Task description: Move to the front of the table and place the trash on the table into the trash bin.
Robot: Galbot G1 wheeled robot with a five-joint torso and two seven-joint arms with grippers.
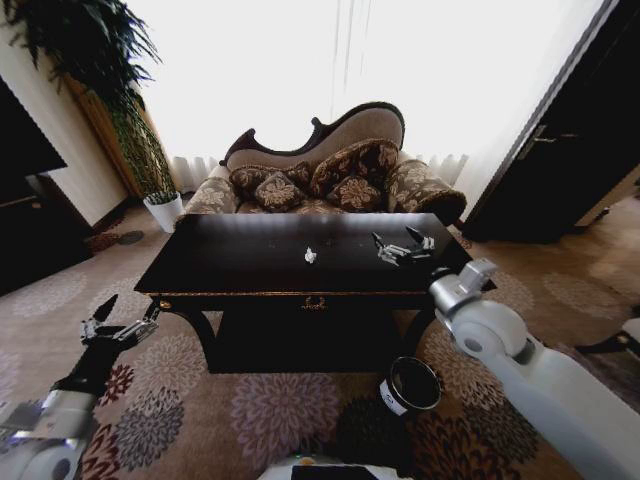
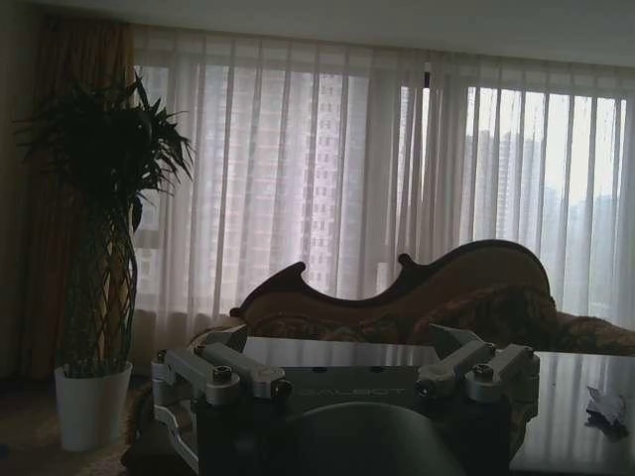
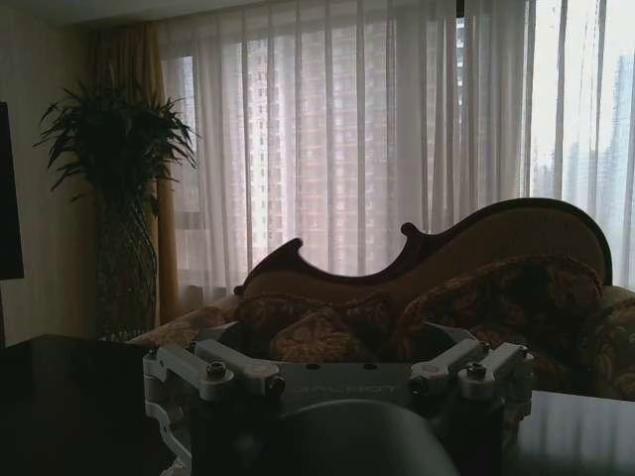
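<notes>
The dark glossy table [image 1: 250, 270] stands right before me, with a gold ornament on its front rail. One small white paper ball [image 1: 310, 256] lies near the middle of the top; the left wrist view catches the paper ball [image 2: 604, 404] on the table [image 2: 556, 397]. My right gripper [image 1: 396, 238] hovers open over the right part of the table, nothing between its fingers. The left gripper [image 1: 127, 309] is held open above table height by the table's left front corner. On the carpet by the right front leg stands the black trash bin [image 1: 411, 385], under my right arm.
A patterned sofa [image 1: 330, 180] with cushions sits behind the table. A tall plant in a white pot [image 1: 164, 210] stands at the back left, a dark cabinet at the far left and a dark door at the right. Patterned carpet lies open in front of the table.
</notes>
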